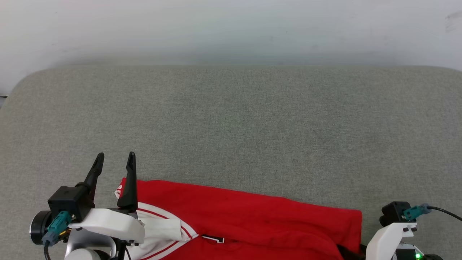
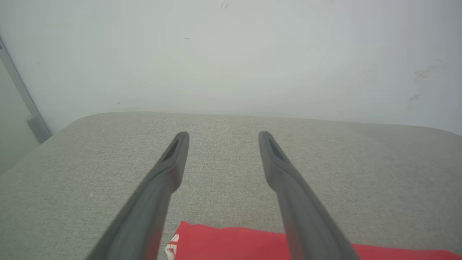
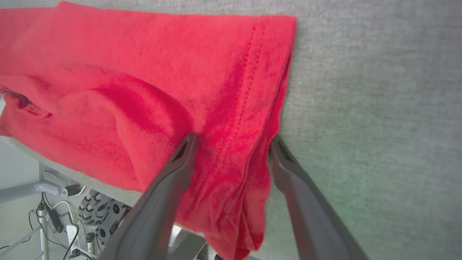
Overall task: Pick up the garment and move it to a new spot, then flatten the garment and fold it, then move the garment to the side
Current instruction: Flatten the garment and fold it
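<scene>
Along the counter's (image 1: 231, 119) near edge the garment (image 1: 252, 216) is lying. At its ends left claw (image 1: 116, 155) and right claw (image 3: 234, 138) are gaping empty, seemingly readying a lift.

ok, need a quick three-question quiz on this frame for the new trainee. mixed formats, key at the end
1. True or false: the left gripper is shut on the garment.
2. Where on the grey fabric surface does the garment lie? A) along the far edge by the wall. B) along the near edge, by the robot. C) in the middle.
3. Fill in: the sleeve end beside the left gripper is ___ with thin red stripes.

Key: 1 false, its fingers stand apart. 2 B. 3 white.
</scene>
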### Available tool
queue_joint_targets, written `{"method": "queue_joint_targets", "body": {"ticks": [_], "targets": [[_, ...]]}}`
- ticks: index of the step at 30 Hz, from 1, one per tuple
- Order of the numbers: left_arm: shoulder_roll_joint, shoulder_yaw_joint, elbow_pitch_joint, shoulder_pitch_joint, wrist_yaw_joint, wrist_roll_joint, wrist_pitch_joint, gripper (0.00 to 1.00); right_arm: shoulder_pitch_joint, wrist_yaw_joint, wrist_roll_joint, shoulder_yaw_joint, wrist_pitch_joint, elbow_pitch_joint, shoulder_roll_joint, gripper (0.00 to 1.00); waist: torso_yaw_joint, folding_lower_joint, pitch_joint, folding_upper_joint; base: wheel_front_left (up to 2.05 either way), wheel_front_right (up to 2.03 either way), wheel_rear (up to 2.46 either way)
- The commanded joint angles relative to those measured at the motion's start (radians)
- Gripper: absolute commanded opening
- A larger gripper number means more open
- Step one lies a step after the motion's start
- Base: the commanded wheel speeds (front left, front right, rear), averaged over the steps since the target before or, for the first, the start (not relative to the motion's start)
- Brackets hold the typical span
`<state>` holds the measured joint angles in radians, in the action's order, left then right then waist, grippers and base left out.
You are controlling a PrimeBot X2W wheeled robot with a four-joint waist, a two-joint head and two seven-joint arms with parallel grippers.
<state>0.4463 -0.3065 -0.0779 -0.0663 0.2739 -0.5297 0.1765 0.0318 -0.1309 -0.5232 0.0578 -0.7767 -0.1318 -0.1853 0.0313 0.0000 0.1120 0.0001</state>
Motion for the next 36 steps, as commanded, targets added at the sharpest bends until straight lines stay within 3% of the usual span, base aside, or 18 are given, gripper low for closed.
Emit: {"method": "queue_joint_targets", "body": {"ticks": [1,2,3,4,18,31,36], "targets": [[0.001,0.0,-0.006,0.006,0.003,0.006,0.005,1.0,0.012,0.0,-0.002,0.016,-0.009,-0.017,0.017,0.91,0.0,0.0,0.005,-0.0001,0.0,0.0,0.0],[-0.002,-0.002,-0.01,0.008,0.007,0.01,0.006,1.0,0.009,0.0,-0.001,0.019,-0.006,-0.022,0.023,0.46,-0.001,0.0,0.008,-0.0001,0.0,0.0,0.0],[-0.002,-0.006,-0.013,0.01,0.009,0.012,0.004,1.0,0.006,0.0,0.0,0.023,-0.003,-0.028,0.027,0.19,-0.001,0.0,0.01,-0.0001,0.0,0.0,0.0],[-0.004,-0.008,-0.016,0.01,0.009,0.014,0.005,1.0,0.002,0.0,0.0,0.028,-0.003,-0.034,0.03,0.0,-0.002,0.0,0.013,-0.0001,0.0,0.0,0.0],[0.003,-0.019,-0.014,0.034,0.032,0.032,0.017,1.0,-0.075,0.001,-0.016,0.001,0.029,-0.002,-0.03,0.0,-0.031,0.0,-0.021,-0.0001,0.0,0.0,0.0],[0.002,-0.009,0.006,0.082,0.045,0.017,0.036,1.0,-0.051,0.001,0.004,-0.244,0.004,-0.028,-0.099,0.0,-0.07,0.0,-0.062,-0.0001,0.0,0.0,0.0],[0.001,-0.006,0.014,0.094,0.048,0.013,0.042,1.0,-0.047,0.001,-0.026,-0.313,-0.036,-0.018,-0.057,0.0,-0.076,0.0,-0.074,-0.0001,0.0,0.0,0.0]]}}
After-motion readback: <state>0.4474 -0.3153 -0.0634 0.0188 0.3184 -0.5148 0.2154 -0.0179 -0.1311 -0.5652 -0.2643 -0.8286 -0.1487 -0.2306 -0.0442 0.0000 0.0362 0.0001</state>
